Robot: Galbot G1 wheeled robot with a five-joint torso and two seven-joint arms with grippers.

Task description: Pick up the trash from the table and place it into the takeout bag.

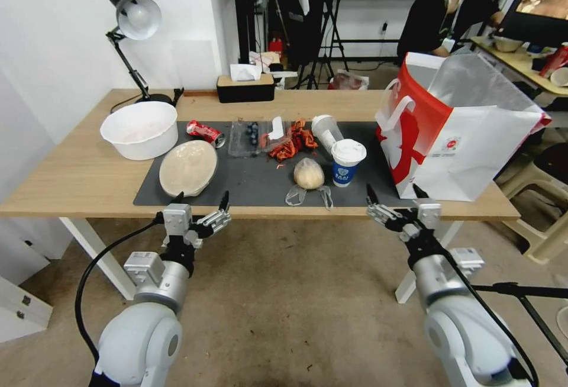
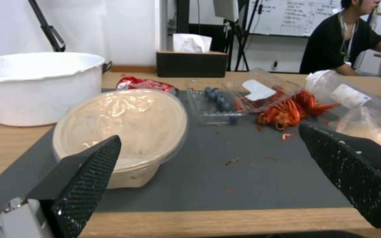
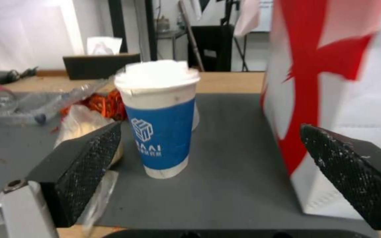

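Light-wood table with grey mat, litter strewn, takeout bag standing at its right end.

Right gripper hangs off the near edge, fingers spread wide and empty; the upright blue-white lidded cup sits at about eleven o'clock from it, nearest this arm. Left gripper, likewise wide and empty, faces the beige oval lid at twelve o'clock.

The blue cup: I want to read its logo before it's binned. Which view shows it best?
The right wrist view: the blue cup stands upright and close, logo facing the camera. The head view shows it small, beside the bag. The left wrist view catches at most a blue sliver at its edge.
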